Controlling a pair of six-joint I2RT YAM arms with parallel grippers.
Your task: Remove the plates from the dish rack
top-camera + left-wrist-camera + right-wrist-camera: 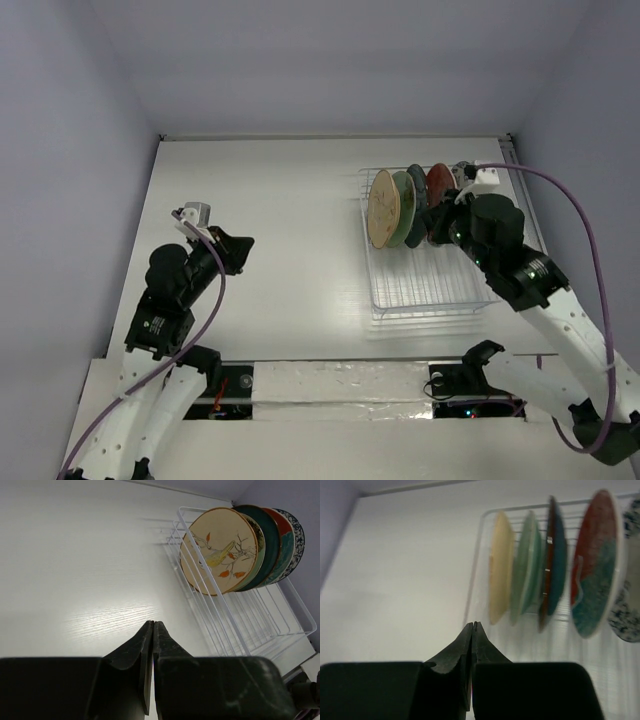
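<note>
The white wire dish rack [420, 290] stands at the right of the table. Several plates stand upright in its far end: tan with leaf motif [384, 208], pale green [404, 207], dark teal [417, 190] and red [438, 183]. In the right wrist view, the white blue-rimmed plate [630, 610] stands behind the red one [597, 565]. My right gripper [432, 222] is shut and empty, hovering over the rack just in front of the plates. My left gripper [243, 250] is shut and empty over the bare table left of the rack, its tips [153, 623] pointing towards the tan plate [220, 550].
The near half of the rack [240, 640] holds no plates. White walls enclose the table on the left, back and right. A purple cable [590, 260] loops from the right arm near the right wall.
</note>
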